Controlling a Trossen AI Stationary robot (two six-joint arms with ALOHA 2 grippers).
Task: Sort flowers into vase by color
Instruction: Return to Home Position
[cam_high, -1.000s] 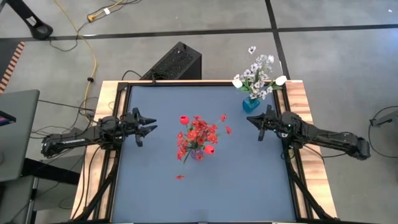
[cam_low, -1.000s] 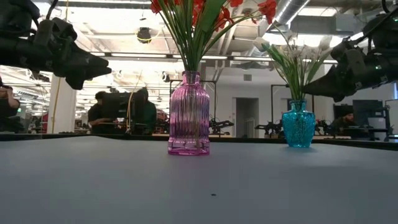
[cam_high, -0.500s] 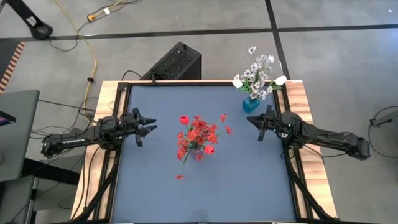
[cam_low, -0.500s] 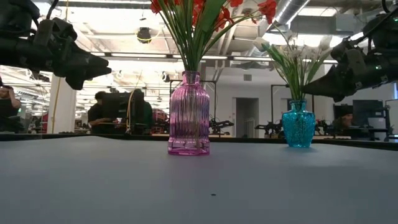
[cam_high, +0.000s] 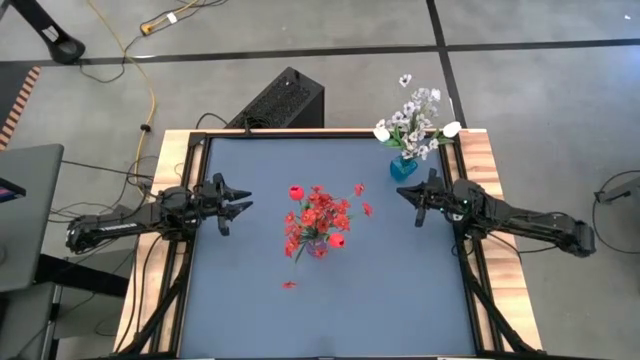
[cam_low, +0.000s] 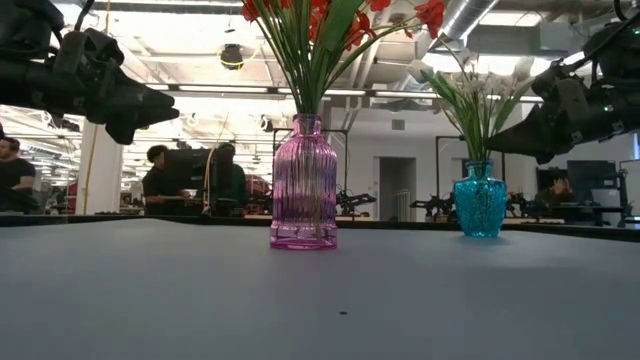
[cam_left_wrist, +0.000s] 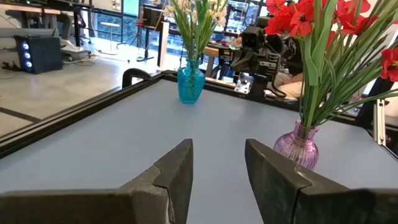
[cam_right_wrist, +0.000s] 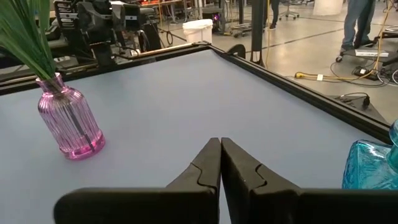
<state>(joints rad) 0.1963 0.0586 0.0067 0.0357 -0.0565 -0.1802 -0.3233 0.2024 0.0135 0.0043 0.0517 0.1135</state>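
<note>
Red flowers (cam_high: 318, 215) stand between the spread left pincer (cam_high: 245, 202) and pressed-together right pincer (cam_high: 401, 193).

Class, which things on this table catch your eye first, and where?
A purple vase of red flowers stands at the table's middle. A blue vase of white flowers sits at the far right corner. The left gripper, open, and right gripper, shut, hover at either side.
</note>
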